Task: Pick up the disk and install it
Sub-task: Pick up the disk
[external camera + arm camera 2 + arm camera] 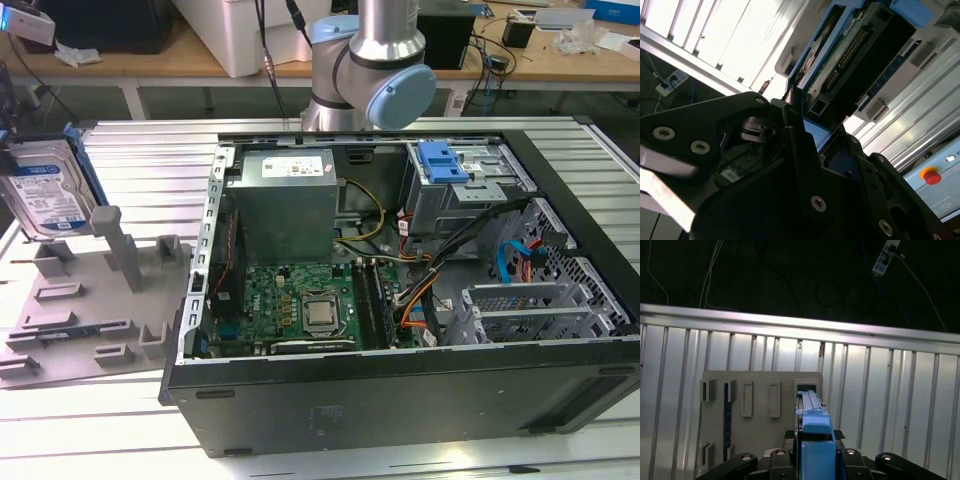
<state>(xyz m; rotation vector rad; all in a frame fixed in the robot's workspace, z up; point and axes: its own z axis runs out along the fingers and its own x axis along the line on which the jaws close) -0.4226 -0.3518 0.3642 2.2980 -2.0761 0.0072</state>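
One disk (pixel 45 195), one computer case (pixel 400 400)

Open computer case (pixel 400 400) on ribbed tabletop (pixel 150 150); grey slotted stand (pixel 90 320) at exterior view's left; power-supply box (pixel 285 205), circuit board (pixel 300 305) inside.

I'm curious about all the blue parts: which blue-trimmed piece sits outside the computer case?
The disk, blue-edged, by the grey holder at the exterior view's left. The blue bracket sits inside the case, on top of the metal cage.

My exterior view looks down on the computer case (pixel 400 400); both wrist views sit close against the disk (pixel 45 195) at the exterior view's left.
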